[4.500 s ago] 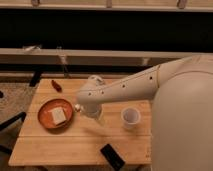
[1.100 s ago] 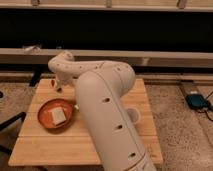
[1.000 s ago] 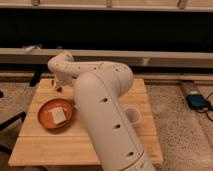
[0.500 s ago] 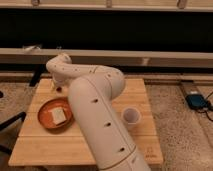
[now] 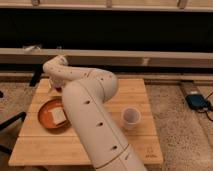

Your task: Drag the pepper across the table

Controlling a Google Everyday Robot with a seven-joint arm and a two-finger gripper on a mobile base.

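Now the gripper [image 5: 57, 88] is down low over the table [image 5: 135, 92], just beyond the far edge of the orange plate [image 5: 44, 108], tucked behind the white arm [image 5: 90, 100]. Whether it is open or closed cannot be told. The pepper cannot be made out, and a white cup [image 5: 131, 116] stands well right of the plate.

Pincer [image 5: 56, 88] at far-left corner of table [image 5: 45, 146] — orange plate [image 5: 46, 118] just beside, arm [image 5: 92, 112] across middle, cup [image 5: 131, 116] right, bare planks front-left
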